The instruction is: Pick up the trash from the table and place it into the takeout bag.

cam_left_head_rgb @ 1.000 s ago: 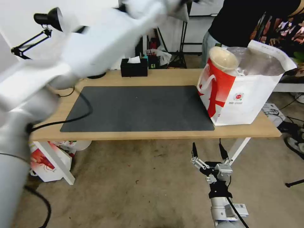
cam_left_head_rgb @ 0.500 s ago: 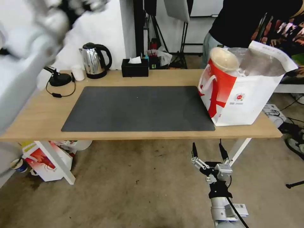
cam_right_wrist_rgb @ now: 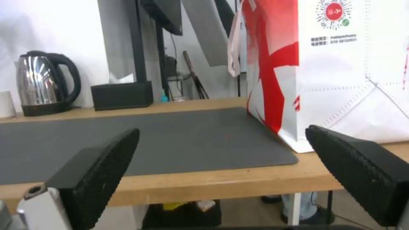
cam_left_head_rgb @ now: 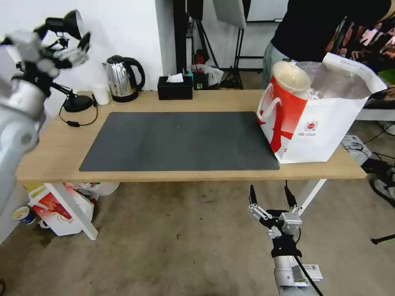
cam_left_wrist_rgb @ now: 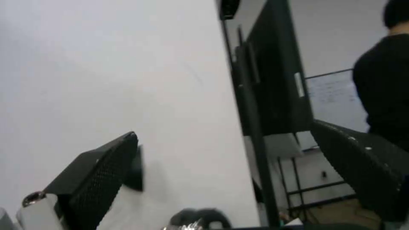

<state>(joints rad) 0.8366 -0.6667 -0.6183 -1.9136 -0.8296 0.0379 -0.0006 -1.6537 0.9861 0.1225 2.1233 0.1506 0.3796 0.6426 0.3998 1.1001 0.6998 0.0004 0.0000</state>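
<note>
Standing at the right end of the table [cam_left_head_rgb: 61, 152], the takeout bag [cam_left_head_rgb: 325, 131] is your main thing to check: a large white bag with a broad red band down its near-left corner, a white handle loop hanging on that red face, a small round red logo on the white side, and silvery foil lining showing at the open mouth. One corner of its base sits on the edge of the dark grey mat [cam_left_head_rgb: 181, 139]; the rest of the base is on bare light wood. A shallow beige bowl [cam_left_head_rgb: 290, 77] pokes out of the bag's top at the left corner, tilted so you look into its hollow. From the right wrist view you see the same bag [cam_right_wrist_rgb: 341, 70] from low down, upright on the tabletop with the logo and small print near its top.

Your left gripper [cam_left_head_rgb: 68, 53] is lifted high at the far left, above the table's left end and in front of the black desk lamp [cam_left_head_rgb: 68, 26], with its fingers spread apart and nothing between them; the left wrist view looks past them at a white wall. Your right gripper [cam_left_head_rgb: 270, 196] hangs low in front of the table's near edge, a little above the tabletop's height, pointing up towards the bag, its two fingers parted and empty.
</note>
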